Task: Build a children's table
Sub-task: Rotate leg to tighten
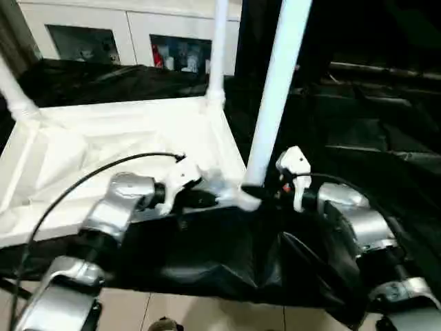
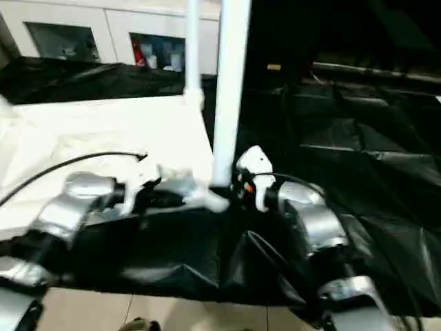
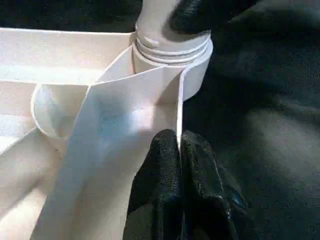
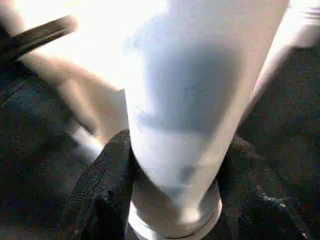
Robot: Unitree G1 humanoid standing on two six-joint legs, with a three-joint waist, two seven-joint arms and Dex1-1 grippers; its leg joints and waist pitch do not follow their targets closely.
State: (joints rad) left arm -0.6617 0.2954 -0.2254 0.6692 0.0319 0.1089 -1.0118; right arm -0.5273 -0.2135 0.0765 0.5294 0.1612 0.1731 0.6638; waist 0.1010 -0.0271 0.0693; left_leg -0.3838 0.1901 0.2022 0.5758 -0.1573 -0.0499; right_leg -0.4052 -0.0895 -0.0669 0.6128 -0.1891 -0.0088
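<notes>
The children's table top lies upside down on black sheeting, white, with its ribbed underside up. Three white legs stand in its corner sockets: one at the near right corner, one at the far right and one at the far left. My right gripper is at the foot of the near right leg, its black fingers pressed against both sides. My left gripper is shut on the top's thin rim, right beside that corner socket.
A white cabinet with glass fronts stands behind the table top. Crumpled black sheeting covers the surface to the right and front. A black cable arcs over my left forearm. Pale floor tiles show at the near edge.
</notes>
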